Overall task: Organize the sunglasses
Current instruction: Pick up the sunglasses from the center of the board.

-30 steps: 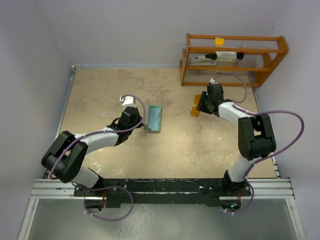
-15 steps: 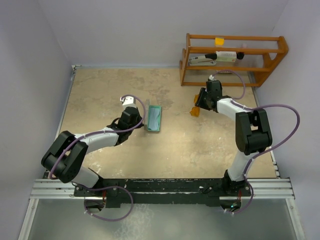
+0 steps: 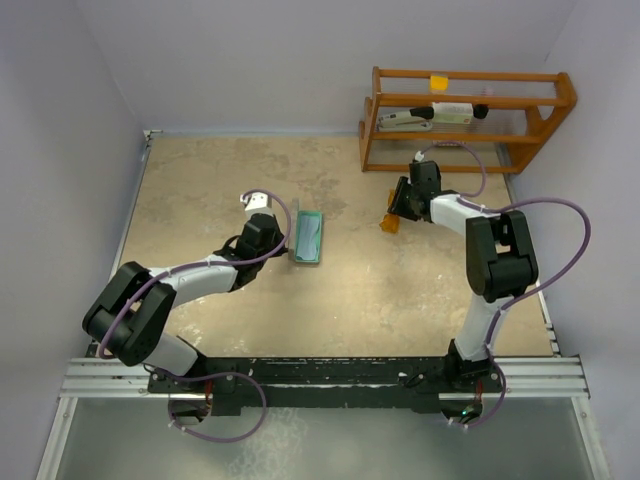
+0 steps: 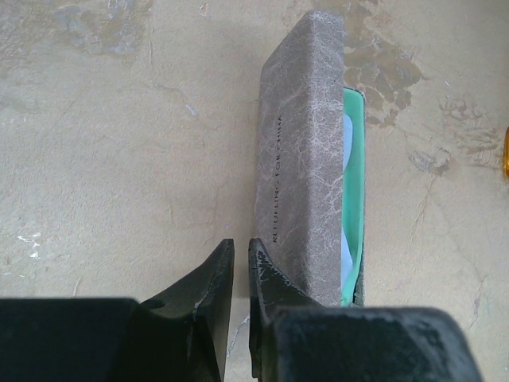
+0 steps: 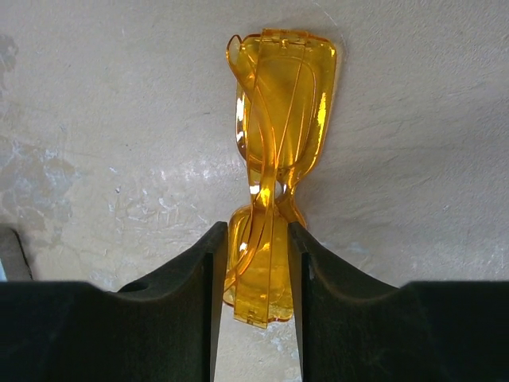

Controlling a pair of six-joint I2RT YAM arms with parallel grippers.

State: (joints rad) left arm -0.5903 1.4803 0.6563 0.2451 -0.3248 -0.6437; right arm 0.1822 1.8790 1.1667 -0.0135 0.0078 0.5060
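The orange sunglasses lie folded on the tan table, right of centre in the top view. My right gripper is closing on their near end, a finger at each side; in the top view it sits just behind them. The grey case lies open on its side at mid-table, its green lining and a pale blue cloth showing. My left gripper is shut and empty, its right finger against the case's left wall.
A wooden rack stands at the back right, just behind the right gripper, with a few small items on its shelves. Walls close the table at the left, back and right.
My right wrist has shifted slightly back and left over the sunglasses, which stay in place on the table. The left arm and the case have not moved.
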